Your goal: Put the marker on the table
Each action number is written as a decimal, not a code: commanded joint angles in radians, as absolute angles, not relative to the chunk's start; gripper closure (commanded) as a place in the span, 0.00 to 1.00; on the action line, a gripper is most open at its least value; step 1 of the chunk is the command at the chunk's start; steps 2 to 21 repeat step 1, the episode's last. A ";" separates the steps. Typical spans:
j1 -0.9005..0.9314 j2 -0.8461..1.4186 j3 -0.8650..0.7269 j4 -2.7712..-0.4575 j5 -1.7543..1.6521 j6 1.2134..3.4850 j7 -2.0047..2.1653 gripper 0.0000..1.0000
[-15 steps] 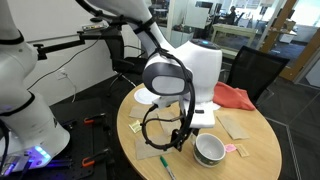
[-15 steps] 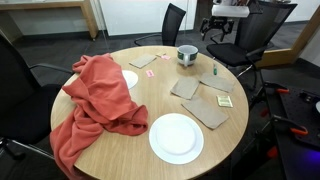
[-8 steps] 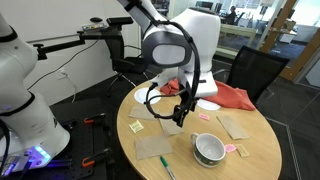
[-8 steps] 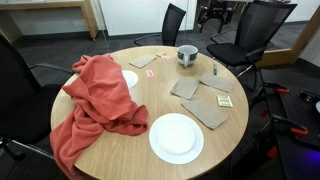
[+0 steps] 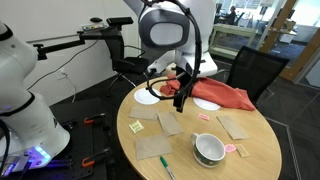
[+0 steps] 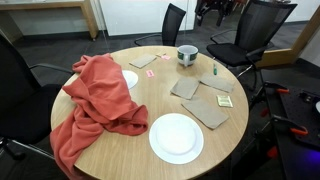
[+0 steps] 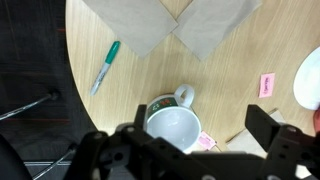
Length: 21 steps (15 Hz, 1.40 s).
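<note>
The marker has a green cap and a pale barrel. It lies flat on the light wooden table, near the rim and apart from everything else. It also shows in both exterior views. My gripper is open and empty, with its two dark fingers either side of a white mug far below. In an exterior view the gripper hangs high above the mug's side of the table, well away from the marker.
The white mug stands near brown paper squares. A pink note lies beside the mug. A red cloth covers one side of the table, with a white plate next to it. Office chairs stand around.
The arm has lifted and drawn back from above the table beside the mug to high over the mug's side of the table. The marker and the mug have not moved.
</note>
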<state>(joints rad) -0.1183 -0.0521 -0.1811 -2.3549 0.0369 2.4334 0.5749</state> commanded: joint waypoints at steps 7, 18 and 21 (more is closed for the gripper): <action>-0.136 -0.053 -0.162 -2.353 0.032 2.430 0.573 0.00; -0.136 -0.053 -0.162 -2.353 0.032 2.430 0.573 0.00; -0.136 -0.053 -0.162 -2.353 0.032 2.430 0.573 0.00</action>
